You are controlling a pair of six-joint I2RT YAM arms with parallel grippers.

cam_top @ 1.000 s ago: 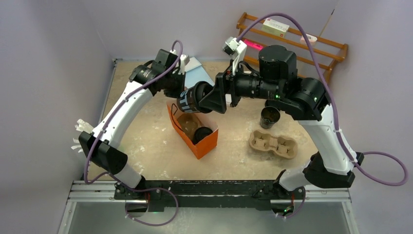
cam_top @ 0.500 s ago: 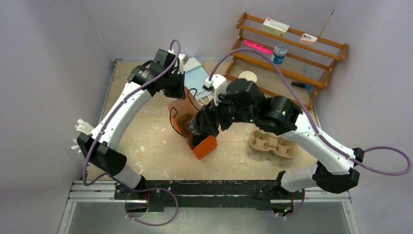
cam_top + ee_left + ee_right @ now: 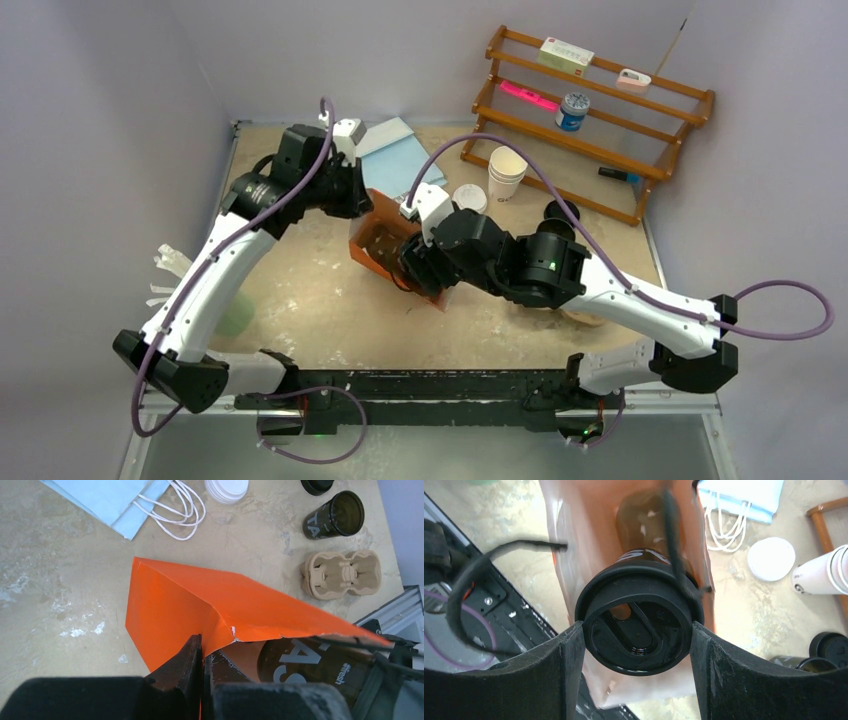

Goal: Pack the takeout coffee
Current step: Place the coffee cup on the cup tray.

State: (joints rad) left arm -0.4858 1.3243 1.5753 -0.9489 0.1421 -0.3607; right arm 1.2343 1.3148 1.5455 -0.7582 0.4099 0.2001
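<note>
A black takeout coffee cup (image 3: 639, 625) with its lid on sits between my right gripper's (image 3: 637, 630) fingers, which are shut on the lid's rim. The cup is inside the mouth of the orange paper bag (image 3: 380, 240), and its white print (image 3: 305, 660) shows past the bag's torn edge. A darker cup shape (image 3: 644, 517) lies deeper in the bag. My left gripper (image 3: 202, 647) is shut on the bag's (image 3: 200, 600) edge at its far-left side (image 3: 362, 200). An open black cup (image 3: 334, 516) and a loose black lid (image 3: 317, 485) stand on the table behind.
A brown pulp carrier (image 3: 342, 572) lies right of the bag. There are stacked white cups (image 3: 507, 172), a white lid (image 3: 468, 197) and a flat blue bag (image 3: 395, 140) at the back. A wooden rack (image 3: 600, 110) stands at the back right. The bag's black handles (image 3: 524, 545) hang loose.
My right arm has swung down, carrying the lidded cup into the orange bag. My left arm has risen a little while holding the bag's edge, and the bag has tilted.
</note>
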